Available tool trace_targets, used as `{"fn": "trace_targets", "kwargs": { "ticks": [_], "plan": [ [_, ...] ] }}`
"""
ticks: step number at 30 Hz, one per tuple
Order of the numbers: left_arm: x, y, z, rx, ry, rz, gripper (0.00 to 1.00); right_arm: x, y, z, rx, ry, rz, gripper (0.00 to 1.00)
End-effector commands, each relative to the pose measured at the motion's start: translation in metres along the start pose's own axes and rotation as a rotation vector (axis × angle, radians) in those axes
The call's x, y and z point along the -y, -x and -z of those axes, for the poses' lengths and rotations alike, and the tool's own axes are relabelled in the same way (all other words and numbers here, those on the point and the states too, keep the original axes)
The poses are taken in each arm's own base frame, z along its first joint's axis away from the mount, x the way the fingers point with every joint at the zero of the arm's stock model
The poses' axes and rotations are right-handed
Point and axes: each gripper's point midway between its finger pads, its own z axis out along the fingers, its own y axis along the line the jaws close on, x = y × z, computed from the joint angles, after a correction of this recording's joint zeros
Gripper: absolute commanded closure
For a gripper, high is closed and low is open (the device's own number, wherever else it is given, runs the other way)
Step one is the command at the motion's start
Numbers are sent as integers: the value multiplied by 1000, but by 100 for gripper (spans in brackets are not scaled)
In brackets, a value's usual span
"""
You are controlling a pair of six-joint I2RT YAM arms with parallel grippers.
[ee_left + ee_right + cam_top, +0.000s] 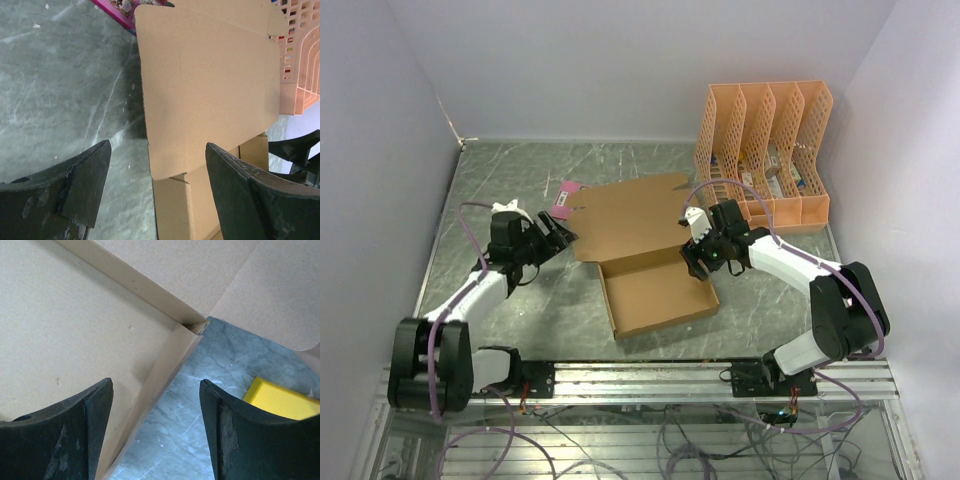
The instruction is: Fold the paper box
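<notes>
A grey-green bench veined like marble is filling the floor of a small booth. Plain matte lavender-white walls are closing it in on the left, far and right sides. A ribbed aluminium rail is running along the near edge, carrying both arm bases.

The paper box is lying at the middle of the bench. It is plain brown corrugated cardboard with a dull, faintly fibrous face. The part toward the near edge is standing as a shallow rectangular tray with low folded walls. The wide lid panel is lying flat toward the far edge, its die-cut outline showing rounded corners and notches.

The left fingers, black, scuffed and wedge-shaped, are hanging spread wide and released at the lid's left edge, one over bare bench and one over cardboard, gripping nothing. The right fingers, equally dark and worn, are standing apart astride the tray's right wall near its far corner. A gap is showing on each side of that wall, so they are not clamping it.

An orange plastic lattice file organizer is standing at the far right corner, its slots holding small items too blurred to name. A small pink printed card is lying just beside the lid's far left corner. A bright yellow straight-edged block is showing on the bench just past the outer right finger.
</notes>
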Motion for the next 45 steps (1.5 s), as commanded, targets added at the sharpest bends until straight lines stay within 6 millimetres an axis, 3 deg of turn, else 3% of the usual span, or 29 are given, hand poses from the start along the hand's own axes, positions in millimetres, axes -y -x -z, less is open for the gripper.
{"fn": "trace_targets", "kwargs": {
  "ticks": [1,10,14,19,37,45],
  "plan": [
    [20,15,-18,10,-158,-72,15,-1,-3,0,-4,11,5,31],
    [19,14,-53,-27,-237,-77,23,-2,-2,-1,-1,15,6,31],
    [30,16,-58,-27,-307,-72,36,-1,-2,-2,-4,16,7,31],
    [37,18,-61,-21,-362,-80,51,-1,-2,-1,-3,15,7,31],
    [36,12,-59,-9,-403,-177,77,-2,6,5,31,25,7,30],
    [42,17,-51,46,-441,-254,87,0,19,21,104,53,13,28]
  ]
}}
